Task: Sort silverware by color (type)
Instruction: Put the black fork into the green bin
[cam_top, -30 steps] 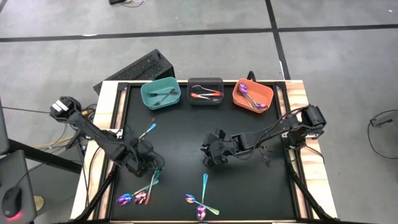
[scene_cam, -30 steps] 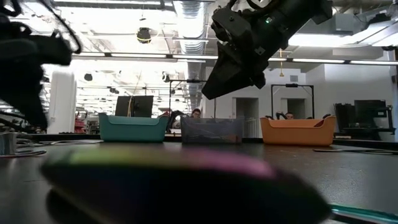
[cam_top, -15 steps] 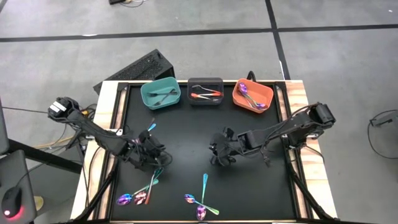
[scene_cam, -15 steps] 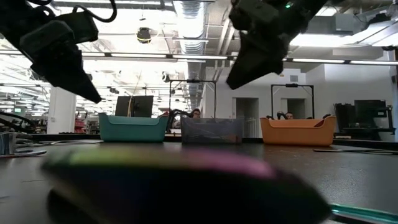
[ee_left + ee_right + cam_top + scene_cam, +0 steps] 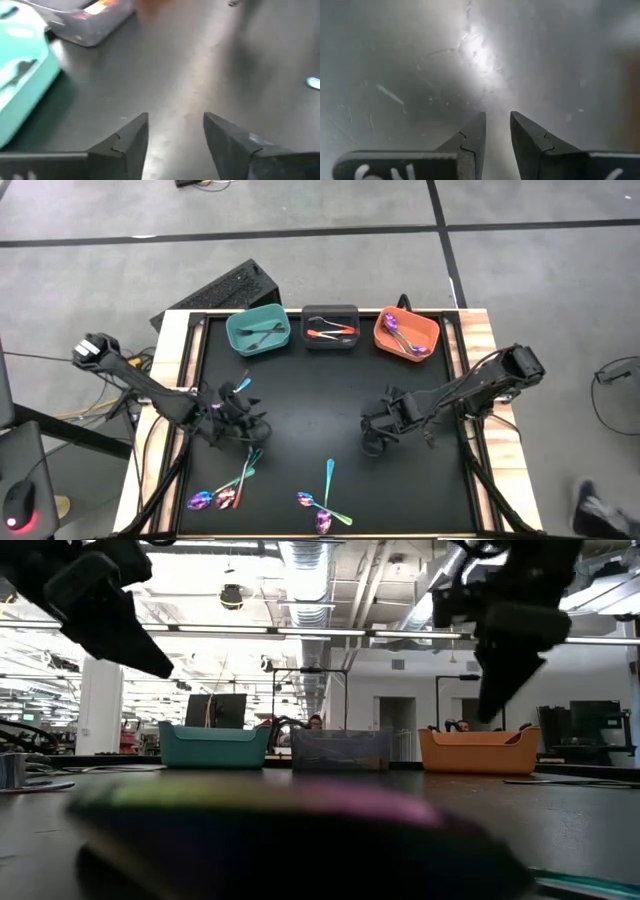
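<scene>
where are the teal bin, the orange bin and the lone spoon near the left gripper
teal bin (image 5: 233,341), high view, its left rim
orange bin (image 5: 432,332), high view, its right rim
lone spoon (image 5: 243,386), high view, its handle

Along the bottom of the frame the left gripper shows its two dark jaws standing apart, with nothing but bare black worktop in the gap. A teal bin fills the left edge. Beside it, at the upper left, sits a dark grey bin (something orange blurs inside). A small teal tip pokes in at the right edge.
</scene>
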Robot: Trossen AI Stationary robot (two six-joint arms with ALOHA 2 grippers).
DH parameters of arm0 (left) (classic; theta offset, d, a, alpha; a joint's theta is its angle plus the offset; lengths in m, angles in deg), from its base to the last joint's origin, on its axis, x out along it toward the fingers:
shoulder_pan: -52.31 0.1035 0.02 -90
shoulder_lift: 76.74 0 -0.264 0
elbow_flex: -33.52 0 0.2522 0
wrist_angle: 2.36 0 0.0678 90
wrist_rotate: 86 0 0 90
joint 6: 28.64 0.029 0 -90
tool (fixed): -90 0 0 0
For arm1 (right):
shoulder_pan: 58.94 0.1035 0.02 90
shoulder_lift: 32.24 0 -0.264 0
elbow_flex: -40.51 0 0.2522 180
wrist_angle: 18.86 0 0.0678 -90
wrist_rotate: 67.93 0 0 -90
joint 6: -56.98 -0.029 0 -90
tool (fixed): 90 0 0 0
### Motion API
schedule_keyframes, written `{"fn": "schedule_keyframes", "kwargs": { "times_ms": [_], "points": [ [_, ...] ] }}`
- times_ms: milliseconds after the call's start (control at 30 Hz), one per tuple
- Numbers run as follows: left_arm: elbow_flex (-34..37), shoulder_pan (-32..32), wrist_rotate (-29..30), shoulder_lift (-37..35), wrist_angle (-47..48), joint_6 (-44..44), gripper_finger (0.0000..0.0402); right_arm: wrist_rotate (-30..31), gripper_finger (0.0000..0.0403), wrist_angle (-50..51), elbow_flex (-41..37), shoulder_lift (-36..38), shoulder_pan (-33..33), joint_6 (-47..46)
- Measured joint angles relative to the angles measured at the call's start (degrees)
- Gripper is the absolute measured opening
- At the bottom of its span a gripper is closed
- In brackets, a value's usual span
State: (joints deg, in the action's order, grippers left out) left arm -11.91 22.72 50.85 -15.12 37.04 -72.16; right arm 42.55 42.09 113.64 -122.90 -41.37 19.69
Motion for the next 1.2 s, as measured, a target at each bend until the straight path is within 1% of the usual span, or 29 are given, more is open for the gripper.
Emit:
{"fn": "schedule_keyframes", "kwargs": {
  "times_ms": [100, 200, 300, 367, 433, 533, 633, 700, 800, 900, 1067, 1200],
  "points": [
    [3.1, 0.0, 2.3, -2.6, -0.9, -0.1, 0.0198, -1.9, 0.0107, -0.6, -4.1, 0.9, -0.4, 0.0],
    [6.6, 0.0, 2.9, -4.7, -5.1, -0.1, 0.0202, -6.8, 0.0107, -2.8, -9.9, 2.7, -2.2, -0.2],
    [9.1, 0.0, 2.4, -5.6, -11.2, 2.9, 0.0203, -12.0, 0.0107, -8.2, -15.1, 5.5, -4.4, -0.3],
    [10.0, 0.3, 1.3, -5.7, -15.1, 6.5, 0.0203, -14.2, 0.0107, -8.2, -17.4, 7.9, -5.4, -0.3],
    [10.4, 1.1, 1.4, -5.6, -17.4, 9.5, 0.0204, -14.3, 0.0107, -6.2, -18.6, 10.0, -5.9, -0.9],
    [10.4, 3.5, 0.6, -5.4, -19.9, 14.4, 0.0204, -12.9, 0.0107, 0.0, -19.3, 13.5, -6.6, -2.6],
    [10.4, 6.5, -4.9, -5.4, -23.5, 21.2, 0.0204, -12.5, 0.0107, 3.2, -20.6, 16.9, -7.5, -1.9],
    [10.4, 8.0, -6.6, -5.4, -26.0, 24.6, 0.0204, -12.5, 0.0107, 1.7, -22.2, 18.7, -8.6, 0.6],
    [10.4, 9.8, -6.7, -5.4, -28.7, 27.6, 0.0203, -14.0, 0.0107, -0.9, -25.5, 20.7, -10.8, 3.6],
    [10.4, 11.4, -6.7, -5.4, -29.8, 29.2, 0.0203, -14.8, 0.0107, -1.9, -28.6, 21.7, -12.9, 3.4],
    [10.4, 14.8, -8.5, -5.0, -30.2, 31.7, 0.0203, -15.5, 0.0107, -4.4, -29.6, 21.1, -13.9, 1.8],
    [10.4, 19.4, -11.9, -4.0, -33.3, 37.9, 0.0203, -15.9, 0.0107, -6.9, -29.5, 19.8, -14.8, 3.3]
  ]
}}
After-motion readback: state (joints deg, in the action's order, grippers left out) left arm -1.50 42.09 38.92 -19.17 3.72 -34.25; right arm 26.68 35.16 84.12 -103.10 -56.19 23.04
